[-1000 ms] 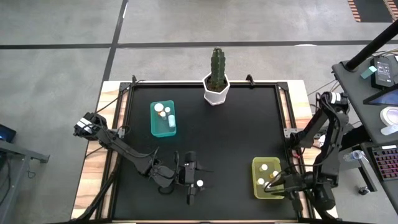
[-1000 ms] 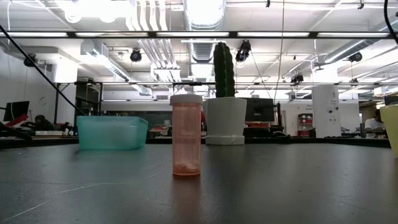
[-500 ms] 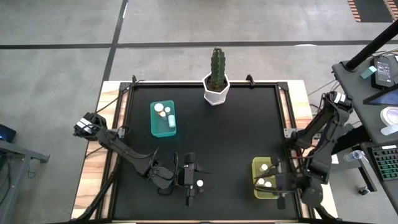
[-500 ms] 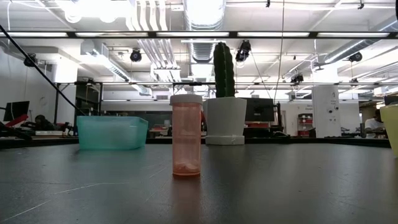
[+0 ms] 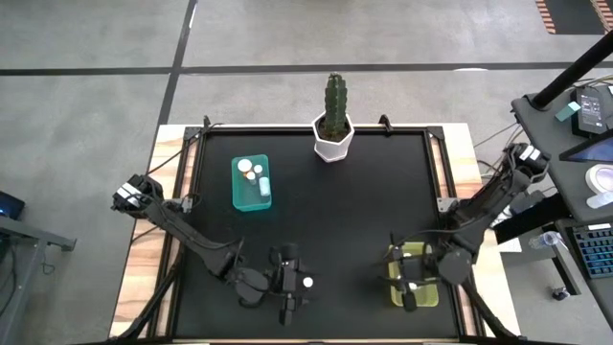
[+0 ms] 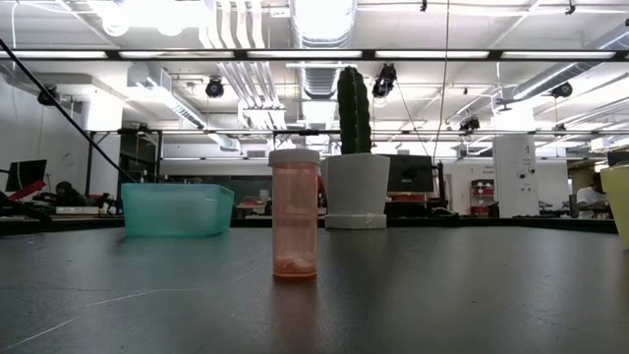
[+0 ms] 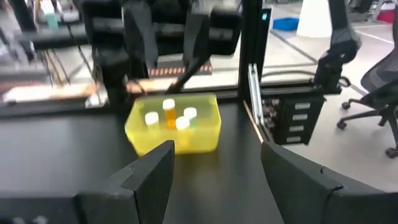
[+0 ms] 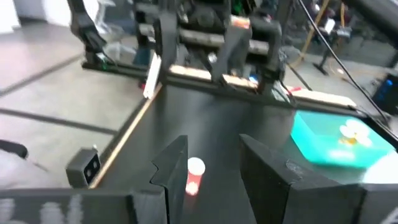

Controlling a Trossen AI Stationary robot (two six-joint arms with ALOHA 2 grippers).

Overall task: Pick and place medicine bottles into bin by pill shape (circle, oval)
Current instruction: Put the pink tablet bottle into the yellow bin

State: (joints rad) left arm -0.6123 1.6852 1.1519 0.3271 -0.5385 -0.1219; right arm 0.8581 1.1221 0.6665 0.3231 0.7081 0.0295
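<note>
right gripper (image 5: pixel 406 292): over the yellow bin (image 5: pixel 426 295) at the near right of the mat, pointing toward the left arm. Fingers (image 8: pixel 171 168) part-open with a clear gap, nothing held.
left gripper (image 5: pixel 289 309): raised above the near-centre edge of the mat, higher than the lone bottle (image 5: pixel 306 283). Fingers (image 7: pixel 152 177) spread wide, empty.
lone bottle: upright on the mat, white cap, orange body (image 6: pixel 295 213), pills at the base. Apart from both bins, not gripped.
yellow bin: holds several white-capped bottles (image 7: pixel 168 118), partly covered by the right gripper from above. Sits close to the mat's right edge.
teal bin (image 5: pixel 252 183): left-centre of the mat, a few bottles inside, well apart from both grippers.
cactus pot (image 5: pixel 332 137): white, on the far edge at centre, clear of everything.
open room: bare black mat (image 5: pixel 364 206) across the middle, between teal bin, pot and yellow bin. Tight spot is the near edge, where both arms sit.
edges: black frame rail around the mat; wood table (image 5: pixel 142 278) shows outside it, left and right.
</note>
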